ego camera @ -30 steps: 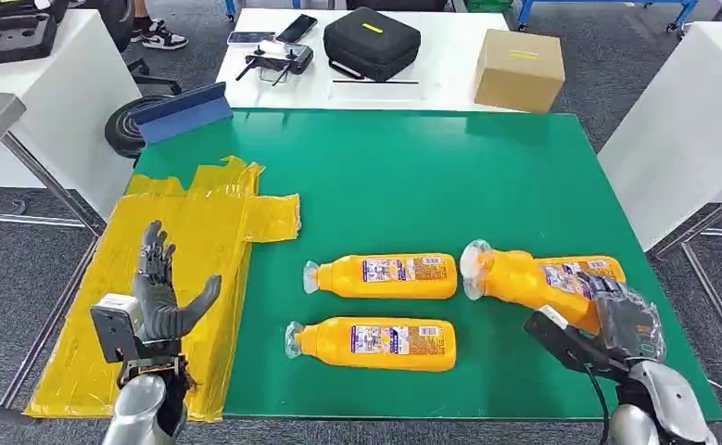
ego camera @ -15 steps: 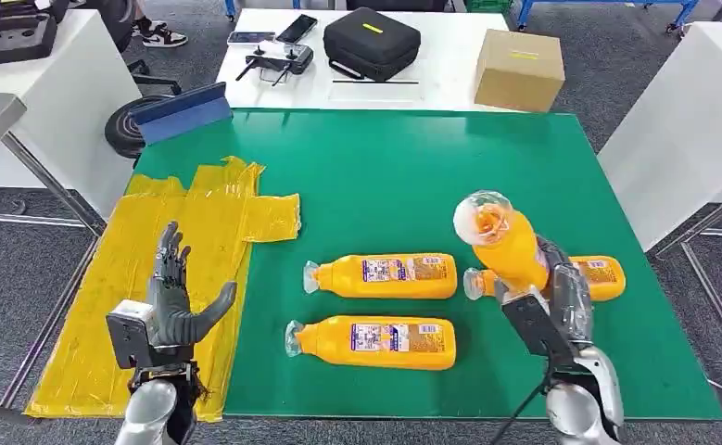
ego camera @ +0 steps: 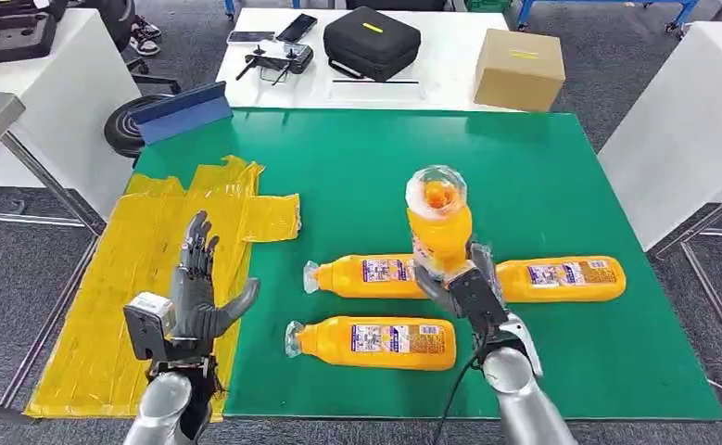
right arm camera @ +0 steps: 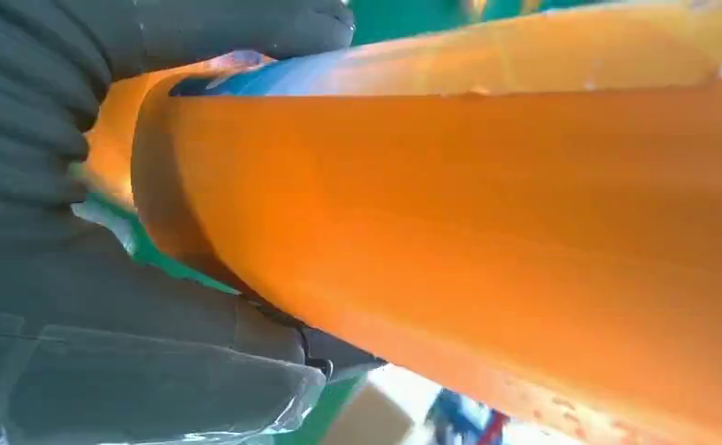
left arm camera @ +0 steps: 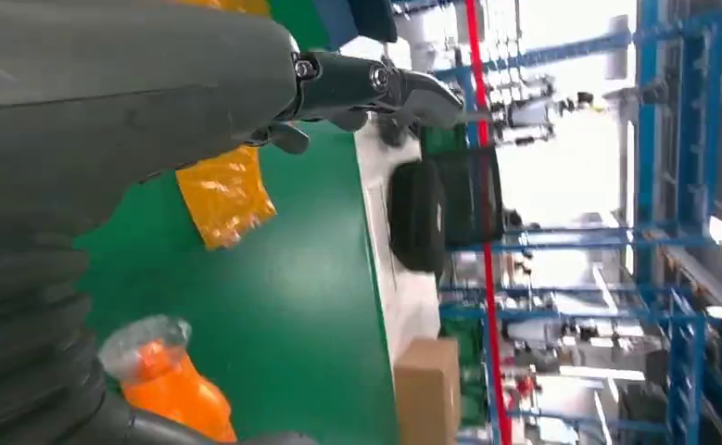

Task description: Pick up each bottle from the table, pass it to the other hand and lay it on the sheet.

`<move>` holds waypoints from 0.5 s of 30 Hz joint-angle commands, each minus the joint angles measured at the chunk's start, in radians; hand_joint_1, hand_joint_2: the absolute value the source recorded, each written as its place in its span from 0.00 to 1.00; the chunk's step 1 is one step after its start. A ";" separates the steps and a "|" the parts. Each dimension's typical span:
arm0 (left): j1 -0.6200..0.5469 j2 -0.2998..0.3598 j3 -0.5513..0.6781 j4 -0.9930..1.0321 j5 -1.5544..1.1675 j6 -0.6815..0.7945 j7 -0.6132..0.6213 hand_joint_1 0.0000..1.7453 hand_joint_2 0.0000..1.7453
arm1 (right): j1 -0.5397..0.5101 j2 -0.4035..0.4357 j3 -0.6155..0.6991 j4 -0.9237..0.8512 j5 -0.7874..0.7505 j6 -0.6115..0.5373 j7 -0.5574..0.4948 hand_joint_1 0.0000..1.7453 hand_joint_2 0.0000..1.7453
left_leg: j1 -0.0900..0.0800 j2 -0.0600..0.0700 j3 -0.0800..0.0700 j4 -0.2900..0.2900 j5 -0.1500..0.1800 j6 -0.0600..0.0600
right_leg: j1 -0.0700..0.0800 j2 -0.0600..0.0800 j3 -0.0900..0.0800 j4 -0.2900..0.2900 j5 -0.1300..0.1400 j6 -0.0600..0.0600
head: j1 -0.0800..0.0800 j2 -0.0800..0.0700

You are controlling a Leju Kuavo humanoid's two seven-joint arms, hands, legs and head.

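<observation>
No text, brand or number can be read. The three bottles lying on the surface, one (ego camera: 389, 276) toward the middle, one (ego camera: 375, 342) nearer the front edge and one (ego camera: 565, 278) toward the right edge, each bear a white and blue label with print too small to make out. The bottle held upright (ego camera: 439, 227) shows part of such a label, also illegible. A yellow strip on the black case (ego camera: 372, 41) and another on the box (ego camera: 520, 69) beyond the far edge carry no legible marks.
</observation>
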 commanded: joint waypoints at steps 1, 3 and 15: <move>-0.083 0.052 -0.107 0.028 0.018 -0.003 0.026 0.00 1.00 | -0.227 0.074 0.170 0.333 -0.089 0.095 -0.030 1.00 1.00 | 0.002 0.005 0.004 0.001 -0.002 -0.005 | 0.002 0.005 0.002 0.000 0.000 -0.004 | 0.000 0.000; -0.085 0.051 -0.109 0.030 0.019 -0.003 0.027 0.00 1.00 | -0.234 0.076 0.175 0.343 -0.092 0.096 -0.031 1.00 1.00 | 0.003 0.006 0.005 0.001 -0.002 -0.006 | 0.003 0.005 0.003 0.000 0.000 -0.004 | 0.000 0.000; -0.107 0.091 -0.159 -0.002 0.018 -0.008 0.077 0.00 1.00 | -0.343 0.140 0.323 0.475 -0.149 0.129 -0.091 1.00 1.00 | 0.001 0.002 0.002 0.000 0.000 -0.004 | 0.001 0.002 0.001 0.000 0.000 -0.002 | 0.000 0.000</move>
